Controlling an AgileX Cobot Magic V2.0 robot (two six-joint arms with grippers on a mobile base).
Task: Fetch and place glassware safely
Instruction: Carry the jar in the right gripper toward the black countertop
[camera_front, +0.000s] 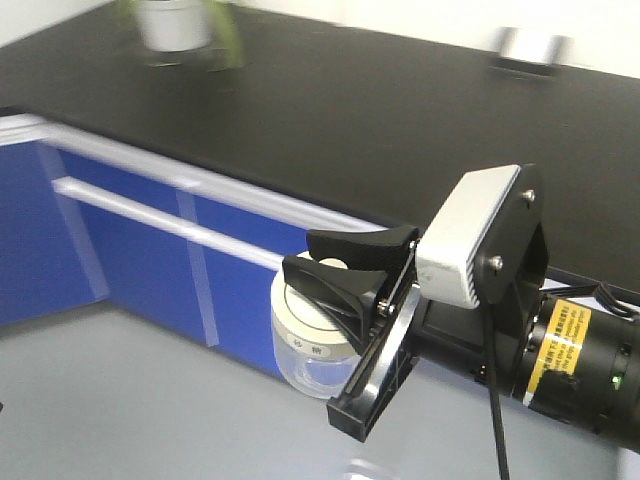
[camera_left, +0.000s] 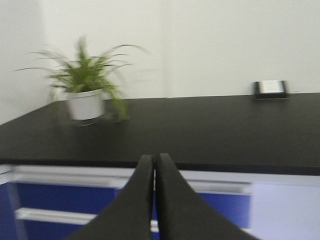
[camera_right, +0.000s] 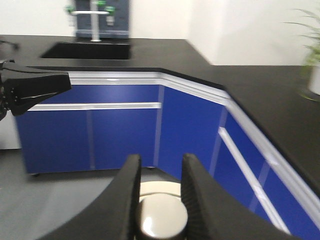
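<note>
One lidded glass jar (camera_front: 312, 352) is hanging in the air before blue cabinets (camera_front: 150, 270), below the black tabletop (camera_front: 330, 120) edge, pinched by the right gripper (camera_right: 160, 167). The left gripper (camera_left: 155, 162) is pressing its two fingers together, empty. One potted plant (camera_left: 85, 97) is sitting on the tabletop.

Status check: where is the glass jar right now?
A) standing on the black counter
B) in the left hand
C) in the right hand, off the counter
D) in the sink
C: the right hand clamps the jar by its lid, clear of the counter; the left hand is shut and empty.
</note>
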